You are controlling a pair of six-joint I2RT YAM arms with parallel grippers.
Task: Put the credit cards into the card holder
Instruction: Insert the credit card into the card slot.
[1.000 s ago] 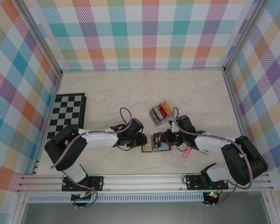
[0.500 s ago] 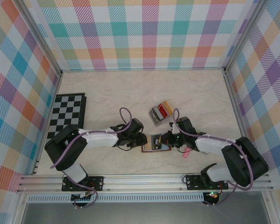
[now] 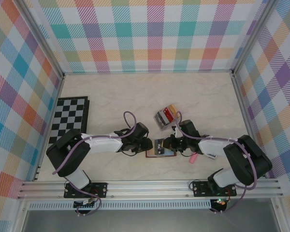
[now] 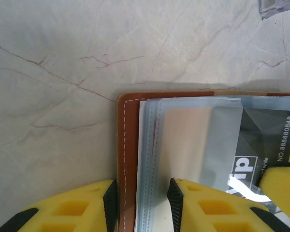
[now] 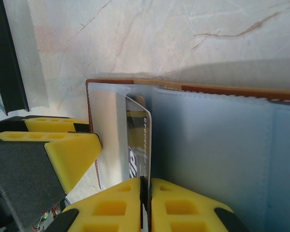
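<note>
Partway inside card holder (image 5: 208,145), dark credit card (image 5: 139,140)

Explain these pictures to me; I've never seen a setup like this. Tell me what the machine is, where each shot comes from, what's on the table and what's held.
Two robot arms, left and right, are bolted at the near edge of the table, each ending in two yellow fingers. The wide picture looks down from above and behind them; the other two come from a camera on each wrist. On the table lie a chessboard, a clear rack of cards, a small pink item and an open brown card holder. The left fingers straddle the holder's edge. The right fingers pinch a dark card on edge, its far end at the holder's pale blue pockets.
</note>
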